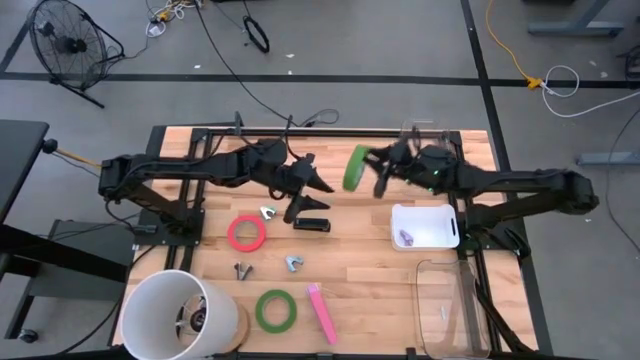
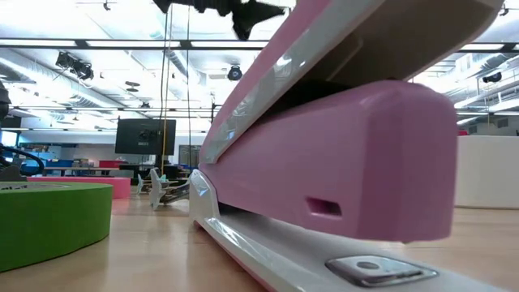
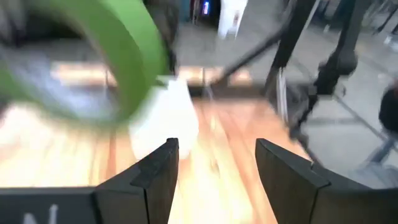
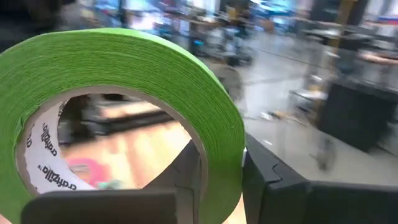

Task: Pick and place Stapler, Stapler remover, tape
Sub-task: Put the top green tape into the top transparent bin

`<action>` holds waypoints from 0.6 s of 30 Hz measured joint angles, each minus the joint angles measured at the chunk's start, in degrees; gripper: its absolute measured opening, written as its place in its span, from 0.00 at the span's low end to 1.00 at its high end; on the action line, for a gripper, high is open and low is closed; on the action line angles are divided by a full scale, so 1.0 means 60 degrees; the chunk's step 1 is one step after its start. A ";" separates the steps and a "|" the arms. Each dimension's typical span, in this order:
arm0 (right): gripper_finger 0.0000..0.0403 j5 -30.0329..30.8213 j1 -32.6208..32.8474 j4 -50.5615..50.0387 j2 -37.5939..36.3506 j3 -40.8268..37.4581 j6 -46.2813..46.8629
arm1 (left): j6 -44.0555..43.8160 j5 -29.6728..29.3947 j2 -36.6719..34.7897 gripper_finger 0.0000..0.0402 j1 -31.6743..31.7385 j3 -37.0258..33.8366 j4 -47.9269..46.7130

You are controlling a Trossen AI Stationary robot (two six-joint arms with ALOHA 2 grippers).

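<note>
My right gripper (image 1: 372,172) is shut on a green tape roll (image 1: 355,167), held on edge high above the table's far middle; the roll fills the right wrist view (image 4: 124,68). My left gripper (image 1: 312,186) is open and empty just left of it, its fingers apart in the left wrist view (image 3: 214,155), where the held roll (image 3: 99,56) shows blurred. A red-pink tape roll (image 1: 246,233) and a second green roll (image 1: 275,310) lie flat on the table. A pink stapler (image 1: 321,312) lies near the front edge, a black stapler (image 1: 311,224) at the middle, and staple removers (image 1: 268,212) (image 1: 293,263) close by. My right gripper pinches the roll's wall (image 4: 225,163) with one finger (image 4: 189,171) inside the centre hole and the other finger (image 4: 273,177) outside on the green face. The fingers come level from the table's right side. The roll stands on edge, lifted clear of the table.
A white bin (image 1: 425,225) sits right of centre with a small purple thing inside. A clear container (image 1: 450,295) stands at the front right, a white bucket (image 1: 180,315) at the front left. A third small metal piece (image 1: 243,270) lies by the red-pink roll.
</note>
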 joint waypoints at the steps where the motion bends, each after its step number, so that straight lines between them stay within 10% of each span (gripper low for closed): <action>1: 0.15 0.0139 -0.0110 -0.0492 -0.0276 0.0000 0.0036 | 0.0001 -0.0032 -0.0030 0.54 0.0049 -0.0005 -0.0334; 8: 0.15 0.1705 -0.1580 -0.4459 -0.1848 0.0000 0.0978 | 0.0076 -0.0230 -0.0044 0.55 0.0363 -0.0001 -0.1975; 18: 0.15 0.1128 -0.5361 -0.6775 -0.1722 0.0399 0.1424 | 0.0255 -0.0588 -0.0044 0.55 0.0446 -0.0001 -0.2130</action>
